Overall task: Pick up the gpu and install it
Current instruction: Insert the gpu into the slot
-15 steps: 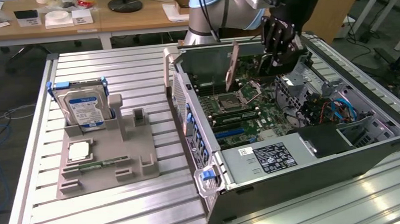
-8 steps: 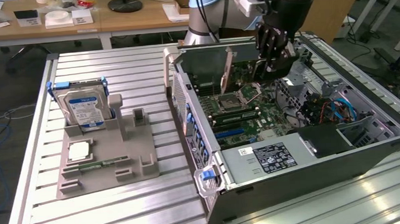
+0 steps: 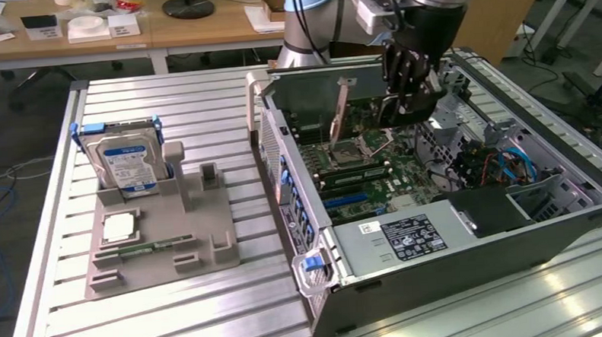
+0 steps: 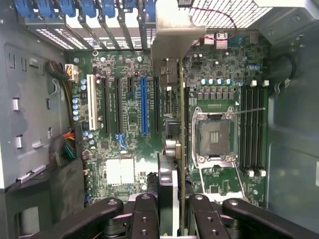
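Slatted metal table [image 3: 176,98]: grey parts tray [image 3: 162,247], open computer case [image 3: 548,238].

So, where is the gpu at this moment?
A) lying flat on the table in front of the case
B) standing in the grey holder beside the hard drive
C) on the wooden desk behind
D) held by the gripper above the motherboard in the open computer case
D: the gripper is closed on the gpu, which hangs edge-down over the motherboard inside the computer case.
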`<state>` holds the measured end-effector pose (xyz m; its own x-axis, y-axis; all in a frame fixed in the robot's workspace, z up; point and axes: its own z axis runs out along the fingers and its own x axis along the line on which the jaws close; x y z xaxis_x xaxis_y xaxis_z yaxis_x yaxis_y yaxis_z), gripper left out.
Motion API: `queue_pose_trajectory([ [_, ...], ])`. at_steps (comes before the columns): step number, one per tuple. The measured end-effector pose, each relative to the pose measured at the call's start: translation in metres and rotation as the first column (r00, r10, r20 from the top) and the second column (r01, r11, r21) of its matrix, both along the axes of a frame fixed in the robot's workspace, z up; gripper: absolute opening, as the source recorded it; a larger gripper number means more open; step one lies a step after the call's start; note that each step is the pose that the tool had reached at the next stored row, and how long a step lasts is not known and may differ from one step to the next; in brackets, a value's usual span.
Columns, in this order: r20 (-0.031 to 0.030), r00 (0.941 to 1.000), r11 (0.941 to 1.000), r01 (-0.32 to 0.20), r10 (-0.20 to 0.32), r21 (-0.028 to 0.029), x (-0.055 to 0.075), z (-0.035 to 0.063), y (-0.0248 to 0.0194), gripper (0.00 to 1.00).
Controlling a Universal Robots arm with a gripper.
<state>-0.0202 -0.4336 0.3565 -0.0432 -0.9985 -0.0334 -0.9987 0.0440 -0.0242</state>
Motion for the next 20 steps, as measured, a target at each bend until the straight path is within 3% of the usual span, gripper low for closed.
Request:
queue_pose_trajectory([
  [6,-0.0055,1.0000,1.0000,-0.001,0.001,-0.0001,-0.005,-0.0057,-0.0005,0.28],
  [20,-0.0076,1.0000,1.0000,0.000,0.000,-0.0006,-0.010,-0.0214,-0.0030,0.28],
])
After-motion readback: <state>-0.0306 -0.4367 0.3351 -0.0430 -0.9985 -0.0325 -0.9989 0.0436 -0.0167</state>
